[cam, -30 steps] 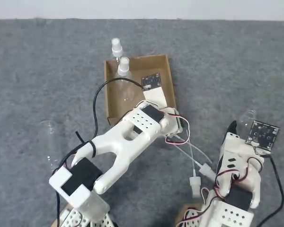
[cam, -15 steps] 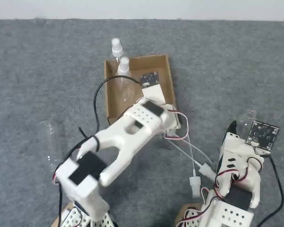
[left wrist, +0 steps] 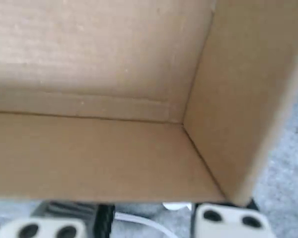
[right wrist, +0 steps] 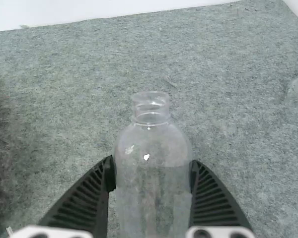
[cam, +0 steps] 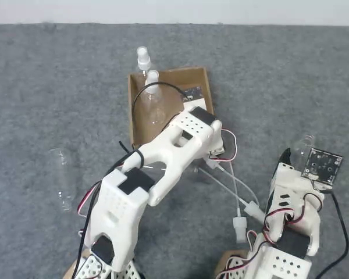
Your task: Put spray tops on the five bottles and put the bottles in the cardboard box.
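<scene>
High view: saw a shallow, square-cornered cardboard box (cam: 207, 93) of plain brown board, open at the top, lying on grey felt-like carpet (cam: 52, 87). Found a clear rounded bottle (cam: 151, 103) inside it along the left wall, with a white spray top (cam: 152, 77) fitted. Noted a second capped bottle (cam: 143, 58) in the box's far left corner. Spotted an uncapped bottle (cam: 61, 177), thin-walled and see-through, on its side well to the left of the box. Picked out a loose spray head (cam: 239, 225) and a second loose head (cam: 255, 208), both white with thin pale dip tubes, on the carpet between the arms.

Traced the left arm (cam: 180, 145), a white moulded shell with rows of small holes and trailing red, black and white wires, up to the box's near right corner. Found the left gripper part open. Left wrist view: looked into a matte inner corner of the box, with a soft crease where wall met floor.

Right wrist view: found the right gripper (right wrist: 150, 166), black and ribbed, clamped on an open-necked bottle (right wrist: 151, 144) of clear plastic, threaded neck pointing away over the carpet.
</scene>
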`<state>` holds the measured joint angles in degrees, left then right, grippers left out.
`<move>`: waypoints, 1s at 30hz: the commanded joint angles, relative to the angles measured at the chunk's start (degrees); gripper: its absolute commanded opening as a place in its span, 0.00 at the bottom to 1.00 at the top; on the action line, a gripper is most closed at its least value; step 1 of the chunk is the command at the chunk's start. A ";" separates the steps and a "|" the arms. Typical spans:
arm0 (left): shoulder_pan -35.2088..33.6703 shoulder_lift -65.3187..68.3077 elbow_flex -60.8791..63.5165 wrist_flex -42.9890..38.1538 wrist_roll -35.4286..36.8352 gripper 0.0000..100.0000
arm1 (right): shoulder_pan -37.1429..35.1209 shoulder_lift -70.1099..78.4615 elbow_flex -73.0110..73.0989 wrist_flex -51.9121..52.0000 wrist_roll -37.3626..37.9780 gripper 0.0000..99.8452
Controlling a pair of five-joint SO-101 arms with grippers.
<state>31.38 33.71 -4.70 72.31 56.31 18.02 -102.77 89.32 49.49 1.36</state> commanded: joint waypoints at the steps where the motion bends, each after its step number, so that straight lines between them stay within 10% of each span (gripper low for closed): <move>1: 0.09 -0.18 -4.62 3.34 0.62 0.21 | -0.31 -1.27 -0.53 -1.45 0.79 0.08; 30: -0.18 -0.35 -4.62 3.69 0.35 0.01 | -0.22 -1.27 -0.53 -1.45 0.79 0.08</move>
<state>31.56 34.42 -6.46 74.95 56.31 18.02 -102.77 89.32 49.49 1.36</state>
